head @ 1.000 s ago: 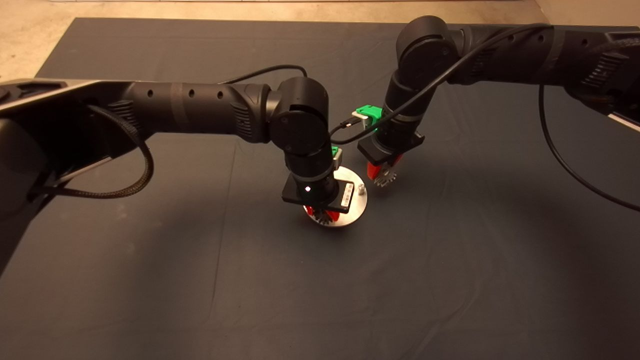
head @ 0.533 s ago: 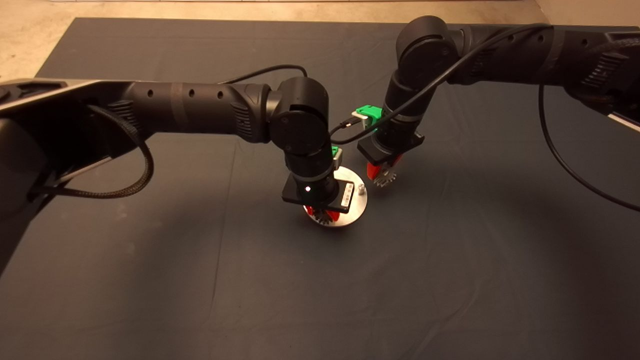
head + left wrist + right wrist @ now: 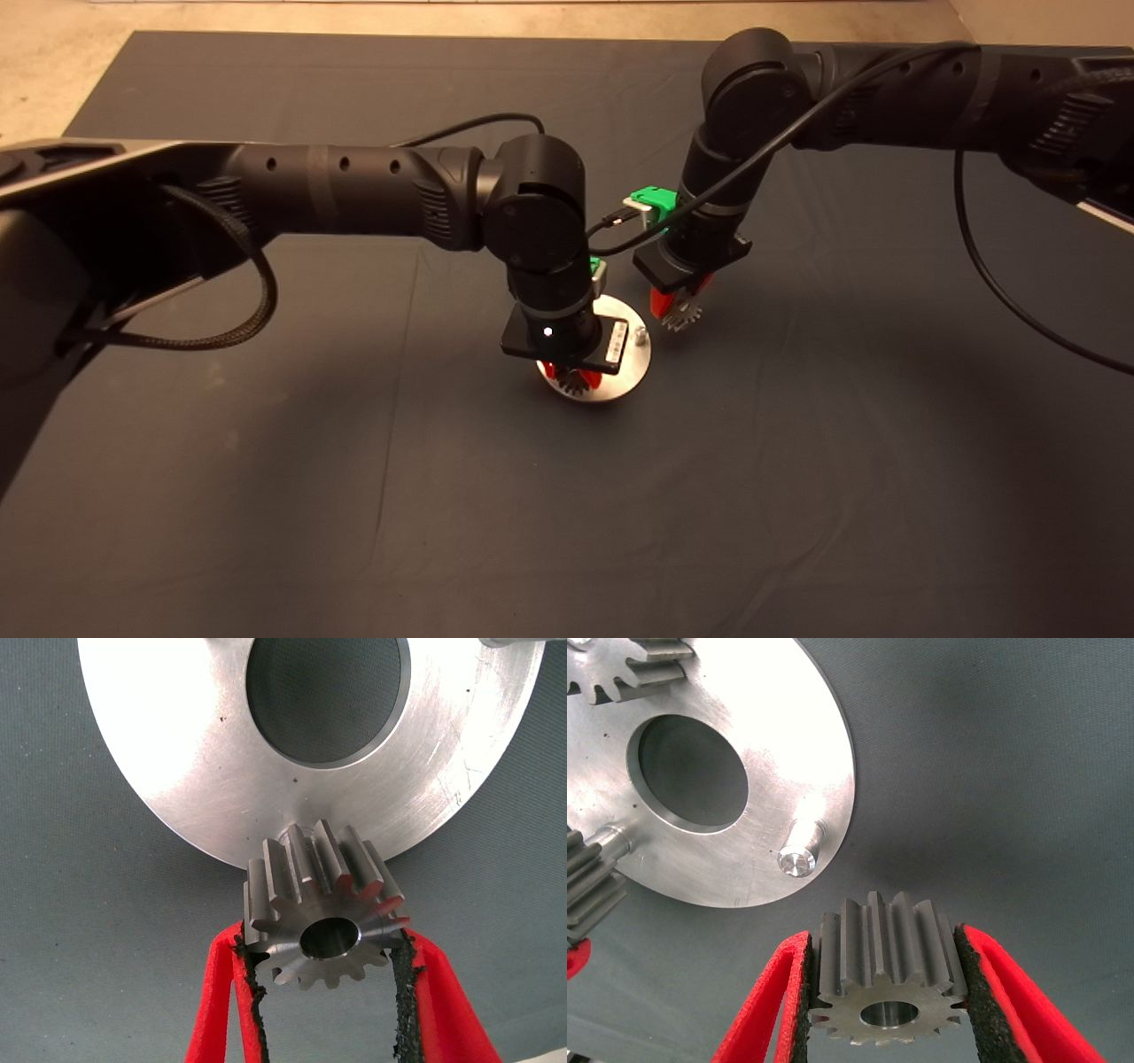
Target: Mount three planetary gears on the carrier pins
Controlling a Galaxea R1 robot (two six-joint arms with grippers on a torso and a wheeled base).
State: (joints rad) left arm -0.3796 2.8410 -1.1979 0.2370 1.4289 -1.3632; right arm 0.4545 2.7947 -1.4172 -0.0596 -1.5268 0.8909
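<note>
The shiny silver disc point(image 3: 631, 361) lies mid-mat. My left gripper point(image 3: 571, 377) is shut on a planetary gear point(image 3: 323, 920) and holds it over the disc's point(image 3: 177, 753) near edge, at a carrier pin point(image 3: 613, 838) whose tip meets the gear. I cannot tell whether the gear is seated. My right gripper point(image 3: 678, 310) is shut on a second gear point(image 3: 886, 979), held above the mat just right of the disc point(image 3: 780, 762) and close to a bare pin point(image 3: 799, 856). A third gear point(image 3: 633, 665) sits on the disc's far side, hidden in the head view.
The dark mat point(image 3: 797, 496) spreads wide around the disc. Both black arms reach over its middle, and a black cable point(image 3: 992, 266) hangs from the right arm. The pale floor point(image 3: 53, 71) shows beyond the mat's far left edge.
My left gripper has shifted very slightly over the disc with its gear. The right gripper and its gear have not moved.
</note>
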